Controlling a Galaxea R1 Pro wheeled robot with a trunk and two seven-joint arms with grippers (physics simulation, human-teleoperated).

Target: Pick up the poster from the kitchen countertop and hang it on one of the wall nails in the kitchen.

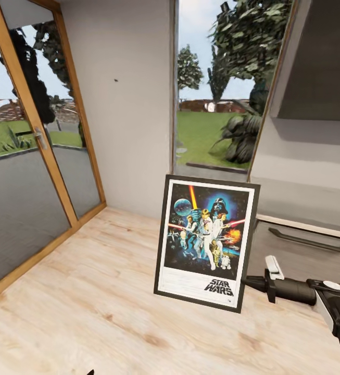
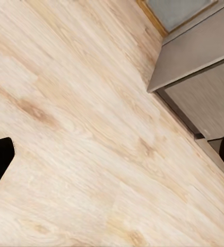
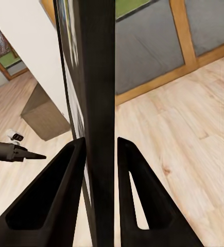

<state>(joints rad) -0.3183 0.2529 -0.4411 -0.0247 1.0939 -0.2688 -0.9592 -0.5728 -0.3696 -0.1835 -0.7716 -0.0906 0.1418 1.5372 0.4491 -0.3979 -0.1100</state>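
The Star Wars poster (image 1: 206,242) hangs upright and slightly tilted above the wood floor, its black frame and white border facing me. My right gripper (image 1: 249,284) is shut on the poster's lower right edge. In the right wrist view the frame edge (image 3: 99,92) runs between both dark fingers (image 3: 65,195), which press on either side. A small dark nail (image 1: 115,80) sticks out of the white wall, up and to the left of the poster. The grey kitchen countertop (image 1: 315,200) lies at the right behind the poster. A black tip of my left gripper (image 1: 90,372) peeks in at the bottom edge.
A wood-framed glass door (image 1: 29,156) fills the left side. A tall window (image 1: 216,88) stands behind the poster. A grey drawer front with a dark handle (image 1: 310,240) sits under the countertop, and a wall cabinet (image 1: 320,62) hangs above. Pale wood floor (image 2: 91,144) spreads below.
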